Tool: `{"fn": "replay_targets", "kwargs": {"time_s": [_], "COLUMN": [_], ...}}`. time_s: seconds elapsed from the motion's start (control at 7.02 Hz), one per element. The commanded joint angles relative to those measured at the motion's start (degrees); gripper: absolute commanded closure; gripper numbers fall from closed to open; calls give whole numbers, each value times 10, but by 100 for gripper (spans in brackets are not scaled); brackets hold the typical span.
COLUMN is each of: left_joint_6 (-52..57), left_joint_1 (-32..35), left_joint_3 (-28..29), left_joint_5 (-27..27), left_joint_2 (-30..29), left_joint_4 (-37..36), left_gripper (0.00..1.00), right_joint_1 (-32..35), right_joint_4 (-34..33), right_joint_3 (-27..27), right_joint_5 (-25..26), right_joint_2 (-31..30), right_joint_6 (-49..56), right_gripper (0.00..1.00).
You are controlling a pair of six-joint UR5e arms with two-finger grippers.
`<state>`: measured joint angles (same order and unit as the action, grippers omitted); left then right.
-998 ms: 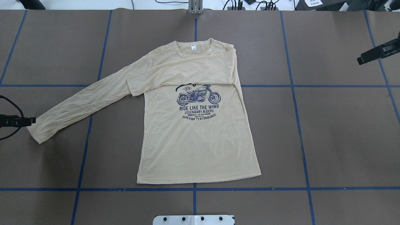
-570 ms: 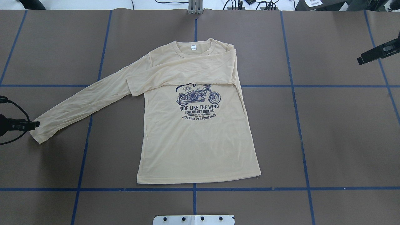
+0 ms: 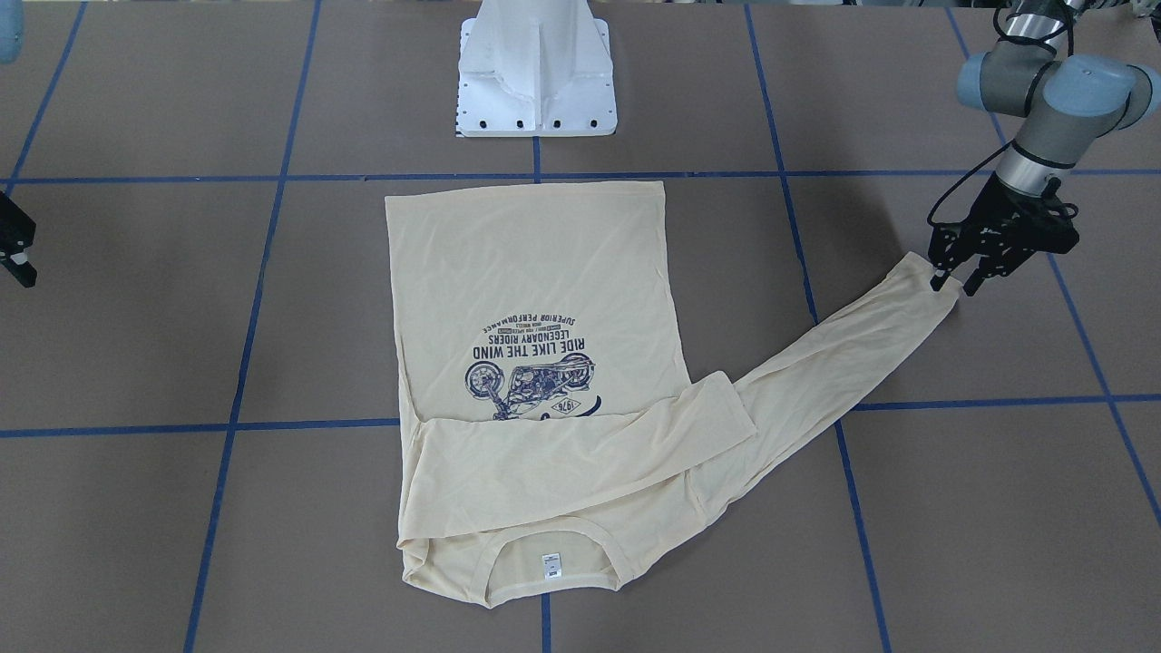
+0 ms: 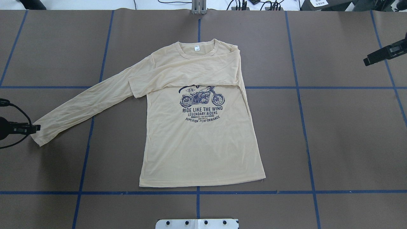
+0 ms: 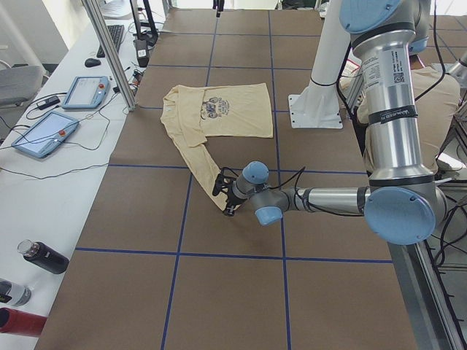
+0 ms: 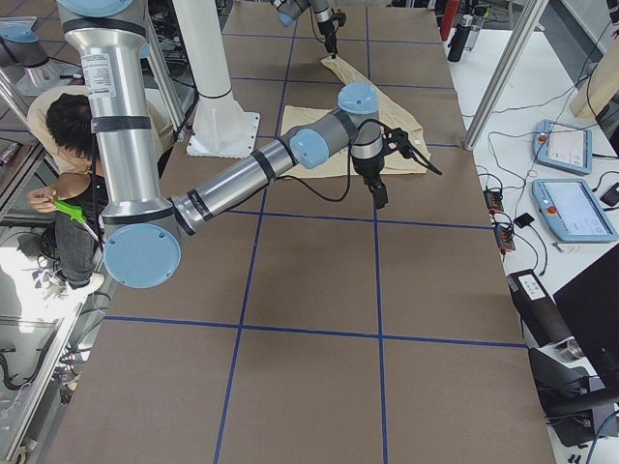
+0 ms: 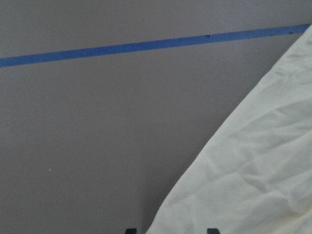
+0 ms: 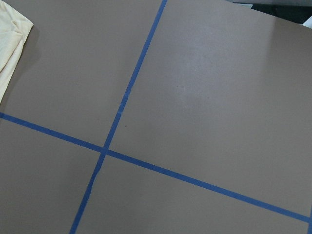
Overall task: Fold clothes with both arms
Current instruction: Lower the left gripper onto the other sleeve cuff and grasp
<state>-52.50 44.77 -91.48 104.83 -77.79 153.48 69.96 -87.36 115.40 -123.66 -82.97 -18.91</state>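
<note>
The cream-yellow long-sleeved T-shirt (image 4: pixel 200 143) lies flat, print up, collar at the far side. One sleeve is folded across the chest (image 3: pixel 562 453). The other sleeve (image 4: pixel 82 105) stretches out toward my left side. My left gripper (image 3: pixel 952 279) is open and low at that sleeve's cuff (image 3: pixel 921 281). The left wrist view shows cloth (image 7: pixel 253 170) reaching between its fingertips (image 7: pixel 211 230). My right gripper (image 4: pixel 365 62) hovers off the shirt over bare table, far to the right. It is open.
Brown table cover with a grid of blue tape lines (image 4: pixel 299 87). The white pedestal base (image 3: pixel 535 73) stands at the robot's edge. A side table holds tablets (image 5: pixel 44 135) and bottles (image 5: pixel 44 257). A person (image 6: pixel 68 145) sits behind the robot.
My left gripper has moved in and down onto the end of the outstretched sleeve, whose cuff has stayed in place. The right arm has stayed still.
</note>
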Motion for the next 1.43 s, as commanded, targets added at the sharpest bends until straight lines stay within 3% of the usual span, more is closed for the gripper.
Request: {"fn": "replay_targets", "kwargs": {"time_s": [0.0, 0.29, 0.43, 0.57, 0.71, 1.0, 1.14, 1.28], "left_joint_6": [1, 9, 9, 10, 13, 18, 49, 66], "left_joint_1": [0, 0, 0, 0, 0, 2, 10, 47], "left_joint_3": [4, 7, 9, 11, 11, -5, -36, -72], "left_joint_5": [-1, -1, -1, -1, -1, 6, 34, 96], "left_joint_2": [1, 3, 2, 2, 2, 7, 12, 24], "left_joint_4": [0, 0, 0, 0, 0, 1, -6, -27], "left_gripper": [44, 44, 50, 71, 100, 100, 100, 100], "right_joint_1": [0, 0, 0, 0, 0, 0, 0, 0], "right_joint_4": [0, 0, 0, 0, 0, 0, 0, 0], "right_joint_3": [0, 0, 0, 0, 0, 0, 0, 0], "right_joint_5": [0, 0, 0, 0, 0, 0, -1, -1], "right_joint_2": [0, 0, 0, 0, 1, 1, 1, 1], "right_joint_6": [-1, -1, -1, -1, -1, -1, -1, -1], "right_gripper": [0, 0, 0, 0, 0, 0, 0, 0]}}
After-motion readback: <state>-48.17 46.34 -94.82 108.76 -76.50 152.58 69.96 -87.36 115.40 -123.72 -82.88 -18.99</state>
